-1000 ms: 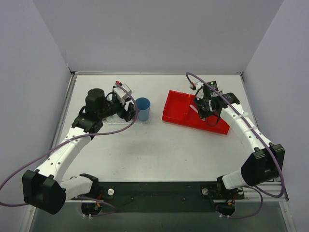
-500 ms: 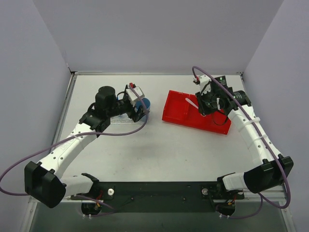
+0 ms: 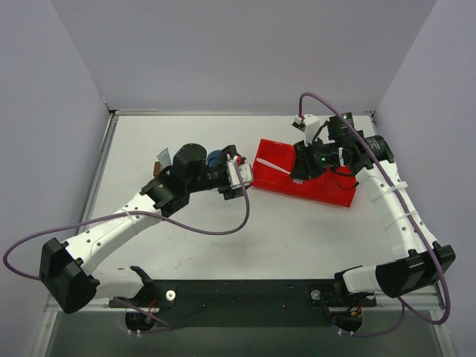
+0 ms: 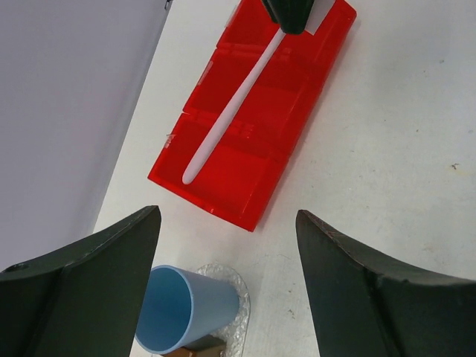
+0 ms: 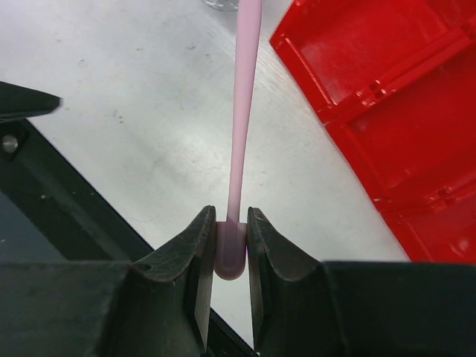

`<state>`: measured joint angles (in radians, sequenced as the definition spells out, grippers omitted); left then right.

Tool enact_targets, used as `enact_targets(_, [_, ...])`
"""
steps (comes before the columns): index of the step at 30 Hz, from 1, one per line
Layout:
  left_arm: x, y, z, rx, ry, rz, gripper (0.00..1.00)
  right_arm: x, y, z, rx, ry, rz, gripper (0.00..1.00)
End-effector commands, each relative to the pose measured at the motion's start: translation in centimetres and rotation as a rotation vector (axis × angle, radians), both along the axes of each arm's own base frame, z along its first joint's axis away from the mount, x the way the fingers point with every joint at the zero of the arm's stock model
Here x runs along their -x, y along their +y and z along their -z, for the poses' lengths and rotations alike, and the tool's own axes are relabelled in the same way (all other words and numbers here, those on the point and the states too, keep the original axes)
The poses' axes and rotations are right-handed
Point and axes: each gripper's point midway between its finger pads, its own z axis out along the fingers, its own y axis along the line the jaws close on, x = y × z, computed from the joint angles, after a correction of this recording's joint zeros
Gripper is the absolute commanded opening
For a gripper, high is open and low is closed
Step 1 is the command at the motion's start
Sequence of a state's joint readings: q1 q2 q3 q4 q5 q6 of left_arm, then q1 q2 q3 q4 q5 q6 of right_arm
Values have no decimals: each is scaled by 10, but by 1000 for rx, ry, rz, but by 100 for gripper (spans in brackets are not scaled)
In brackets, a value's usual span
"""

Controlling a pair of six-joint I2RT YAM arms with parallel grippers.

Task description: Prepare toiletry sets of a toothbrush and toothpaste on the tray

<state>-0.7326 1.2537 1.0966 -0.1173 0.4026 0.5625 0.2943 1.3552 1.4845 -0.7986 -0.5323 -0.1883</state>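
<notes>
Since a second ago my left arm has swung right, off the tray and past the blue cup, and the right arm has lifted the toothbrush up out of the red bin and turned it to point left.

Nearest to me, the left gripper [image 3: 239,175] hangs with its jaws wide apart and nothing between them, just off the left end of the red bin [image 3: 269,158]. Below it in the left wrist view stands the blue cup [image 4: 186,309], resting on the end of the clear bumpy tray [image 4: 236,286], with a brown block [image 4: 201,346] at the frame's bottom edge.

Farther right, the toothbrush [image 4: 230,111] is held above the bin, lying along its length. The right gripper [image 5: 230,256] is clamped firmly on its bristle end, and the shaft runs straight out from the fingers toward the tray side.

My read on progress: the toothbrush is picked but not yet delivered, so it has to cross to the tray on the left, possibly by a hand-over to the waiting left gripper. In the overhead view a small pale piece [image 3: 163,158] sits by the tray's left end, but I cannot tell whether it is a toothpaste tube. I see no tube in the parts of the bin that show.
</notes>
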Motion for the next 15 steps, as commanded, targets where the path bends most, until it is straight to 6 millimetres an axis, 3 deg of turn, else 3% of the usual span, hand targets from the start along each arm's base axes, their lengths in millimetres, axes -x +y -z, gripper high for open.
enact_targets(1, [-7,-11,-12,-54,-129,-12,84,25,22,-26,-126,21,-125,0])
enact_targets(8, [-10,-24,-3,-129,-190,9,84,43,32,-40,-191,34,-190,0])
enact_targets(15, [-19,-31,3,-162,-221,1,84,54,38,-40,-215,61,-220,0])
